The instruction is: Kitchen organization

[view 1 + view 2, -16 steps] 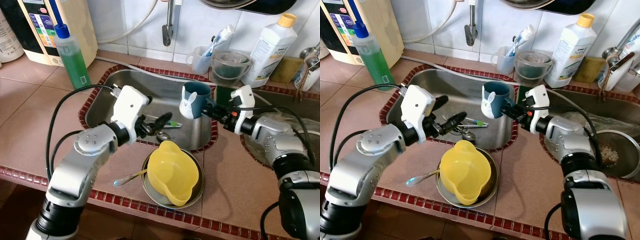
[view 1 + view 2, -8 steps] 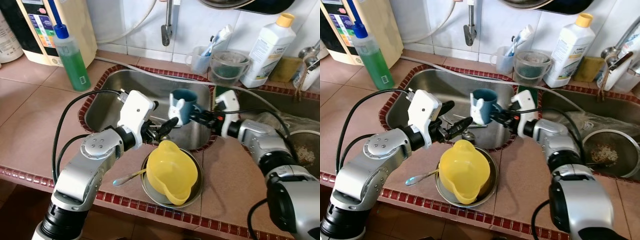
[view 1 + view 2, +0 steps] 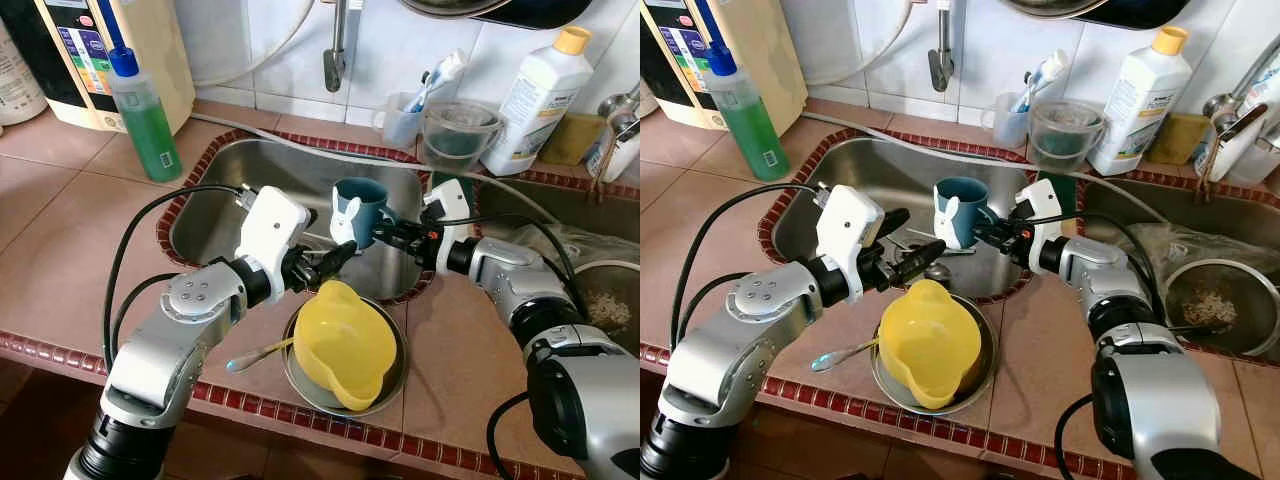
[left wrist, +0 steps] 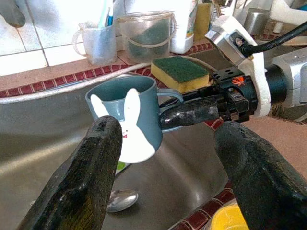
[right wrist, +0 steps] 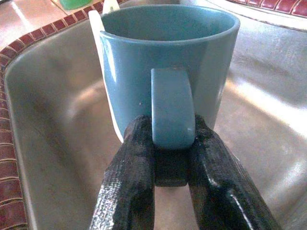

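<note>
Hanging upright over the sink (image 3: pixel 215 205), blue rabbit mug (image 3: pixel 358 208) pinched by its handle in right gripper (image 5: pixel 169 158). Left gripper (image 4: pixel 165 158) spread wide just beside it. Keep mug level; lower clear of spoon (image 4: pixel 120 200) in basin.

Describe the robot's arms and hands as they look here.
Both arms are silver metal with rounded joints. Each wrist carries a white housing; black cables loop along both. The left hand and the right hand each have two long, rough-textured black fingers. Orange marks show by the right wrist.
</note>
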### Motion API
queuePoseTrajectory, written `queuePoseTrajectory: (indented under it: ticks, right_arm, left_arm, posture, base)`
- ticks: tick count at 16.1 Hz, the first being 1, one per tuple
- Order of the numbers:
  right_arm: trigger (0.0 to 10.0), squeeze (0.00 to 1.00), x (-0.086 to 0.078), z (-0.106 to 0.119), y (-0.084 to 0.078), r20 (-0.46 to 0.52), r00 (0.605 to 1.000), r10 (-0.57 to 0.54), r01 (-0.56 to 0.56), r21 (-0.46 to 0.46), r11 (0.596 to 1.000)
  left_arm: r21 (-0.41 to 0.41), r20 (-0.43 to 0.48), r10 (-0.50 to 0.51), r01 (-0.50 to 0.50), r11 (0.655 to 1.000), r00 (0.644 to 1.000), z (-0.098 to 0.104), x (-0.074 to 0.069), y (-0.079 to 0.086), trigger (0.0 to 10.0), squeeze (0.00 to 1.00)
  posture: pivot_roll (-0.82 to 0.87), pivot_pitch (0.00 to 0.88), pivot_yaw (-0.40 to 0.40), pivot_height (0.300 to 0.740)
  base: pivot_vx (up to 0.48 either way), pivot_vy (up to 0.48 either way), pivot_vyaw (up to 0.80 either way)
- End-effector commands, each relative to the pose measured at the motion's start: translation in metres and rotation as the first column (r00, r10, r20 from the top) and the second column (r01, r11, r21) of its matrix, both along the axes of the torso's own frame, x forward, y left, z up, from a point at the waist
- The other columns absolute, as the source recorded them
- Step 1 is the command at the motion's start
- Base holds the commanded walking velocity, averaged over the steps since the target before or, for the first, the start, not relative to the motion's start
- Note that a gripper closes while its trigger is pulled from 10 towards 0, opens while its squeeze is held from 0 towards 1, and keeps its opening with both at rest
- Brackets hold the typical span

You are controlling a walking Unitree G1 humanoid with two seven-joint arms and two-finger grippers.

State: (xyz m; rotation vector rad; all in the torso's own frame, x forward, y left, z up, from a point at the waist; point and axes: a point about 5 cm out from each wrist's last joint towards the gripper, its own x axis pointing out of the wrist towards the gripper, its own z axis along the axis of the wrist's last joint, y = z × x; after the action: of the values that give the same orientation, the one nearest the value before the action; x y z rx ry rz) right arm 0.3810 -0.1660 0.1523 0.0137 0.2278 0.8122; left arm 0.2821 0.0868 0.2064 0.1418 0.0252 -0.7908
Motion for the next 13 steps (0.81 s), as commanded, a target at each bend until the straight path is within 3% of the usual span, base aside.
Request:
queuePoseTrajectory:
  ticks: [1, 8, 13]
  right_arm:
    - [10.0, 1.0, 0.002, 0.005, 0.0, 0.005, 1.0, 0.001, -0.001, 0.02, 1.0]
    - [10.0, 1.0, 0.003, 0.008, -0.004, 0.02, 0.999, -0.027, 0.026, 0.04, 0.999]
    - [10.0, 1.0, 0.006, 0.018, -0.009, 0.119, 0.983, -0.139, 0.121, 0.149, 0.981]
  left_arm:
    - [-0.003, 0.007, -0.012, 0.012, 1.0, 1.0, 0.003, -0.003, -0.001, 10.0, 0.0]
    - [-0.026, 0.011, -0.012, 0.013, 1.0, 1.0, 0.006, -0.002, -0.002, 10.0, 0.0]
    - [-0.047, 0.029, 0.072, -0.071, 0.996, 0.997, 0.007, 0.007, 0.008, 10.0, 0.0]
  posture:
    - [-0.01, 0.153, -0.033, 0.74]
    - [-0.01, 0.136, -0.034, 0.74]
    - [0.01, 0.104, -0.043, 0.74]
  base:
    - [0.0, 0.0, 0.0]
    - [0.0, 0.0, 0.0]
    - [0.0, 0.0, 0.0]
